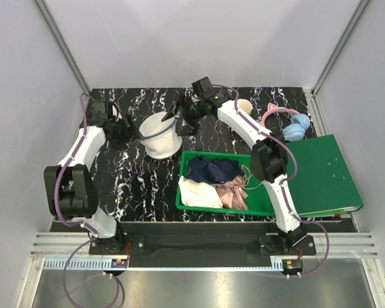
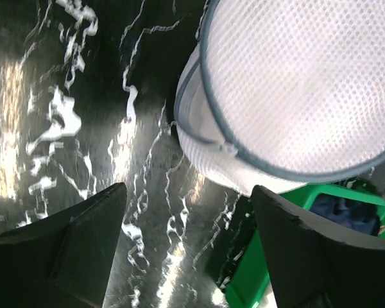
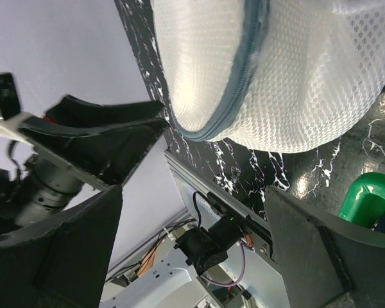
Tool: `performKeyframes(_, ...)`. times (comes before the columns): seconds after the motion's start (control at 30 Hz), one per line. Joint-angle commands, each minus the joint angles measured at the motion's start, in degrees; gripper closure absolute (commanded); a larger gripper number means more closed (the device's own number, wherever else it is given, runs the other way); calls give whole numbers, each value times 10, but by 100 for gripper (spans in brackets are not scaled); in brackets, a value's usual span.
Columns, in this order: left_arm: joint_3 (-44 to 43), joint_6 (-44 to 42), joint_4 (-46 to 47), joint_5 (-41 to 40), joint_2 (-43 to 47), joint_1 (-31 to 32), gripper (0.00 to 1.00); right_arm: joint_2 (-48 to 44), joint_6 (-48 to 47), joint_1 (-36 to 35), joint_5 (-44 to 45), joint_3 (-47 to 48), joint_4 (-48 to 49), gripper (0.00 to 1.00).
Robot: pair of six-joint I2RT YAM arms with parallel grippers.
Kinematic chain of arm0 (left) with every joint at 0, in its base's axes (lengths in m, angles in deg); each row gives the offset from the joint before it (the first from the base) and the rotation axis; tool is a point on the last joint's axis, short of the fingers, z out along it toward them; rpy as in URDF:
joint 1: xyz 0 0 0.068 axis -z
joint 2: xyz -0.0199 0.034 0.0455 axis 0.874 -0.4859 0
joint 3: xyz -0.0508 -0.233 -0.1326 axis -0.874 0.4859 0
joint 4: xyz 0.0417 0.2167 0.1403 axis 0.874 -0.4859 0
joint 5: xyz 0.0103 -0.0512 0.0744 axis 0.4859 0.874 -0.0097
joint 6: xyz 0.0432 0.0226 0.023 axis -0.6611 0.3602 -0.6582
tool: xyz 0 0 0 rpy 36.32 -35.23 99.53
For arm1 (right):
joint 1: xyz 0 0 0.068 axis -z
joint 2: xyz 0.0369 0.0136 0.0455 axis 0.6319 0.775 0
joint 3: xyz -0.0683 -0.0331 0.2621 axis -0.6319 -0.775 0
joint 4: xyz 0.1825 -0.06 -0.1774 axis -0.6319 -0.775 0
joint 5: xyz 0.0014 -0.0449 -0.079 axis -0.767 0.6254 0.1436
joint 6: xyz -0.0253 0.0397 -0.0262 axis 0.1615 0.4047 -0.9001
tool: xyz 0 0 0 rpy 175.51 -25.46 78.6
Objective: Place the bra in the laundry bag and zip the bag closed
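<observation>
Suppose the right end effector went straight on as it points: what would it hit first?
Most likely the laundry bag: its mesh sits right ahead of the right end effector; depth is hard to judge.

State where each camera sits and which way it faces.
Top external: above and behind, looking down on the table; left arm and right arm show.
Left wrist: looks past its open left claw at the laundry bag.
Right wrist: looks past its open right claw at that bag.
Wrist views share bag and green bin.
</observation>
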Motion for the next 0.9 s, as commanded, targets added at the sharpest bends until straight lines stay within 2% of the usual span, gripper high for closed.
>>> performKeyframes(0.0,-46,-72,51,39,-19,-7,19,19,25,-21,-15,22,17,2)
performKeyframes(0.07,-57,-73,83,71,-37,-32,21,20,23,-23,-11,19,18,3)
performKeyframes(0.17,-86,-52,108,153,-87,-61,18,18,19,-25,-9,5,25,2)
performKeyframes(0.33,-137,-27,109,198,-165,-60,19,15,19,-25,-11,-18,42,3)
performKeyframes(0.6,-166,3,136,238,-225,-38,28,17,27,-30,-6,-15,46,4)
performKeyframes(0.7,-153,27,172,259,-231,-31,42,18,32,-34,-6,-15,46,5)
performKeyframes(0.73,-150,32,180,260,-231,-29,57,17,32,-35,-5,-16,45,5)
performKeyframes(0.83,-124,57,204,249,-206,-30,81,8,40,-39,2,-30,46,5)
performKeyframes(0.87,-94,69,214,236,-177,-31,100,4,43,-41,6,-39,46,5)
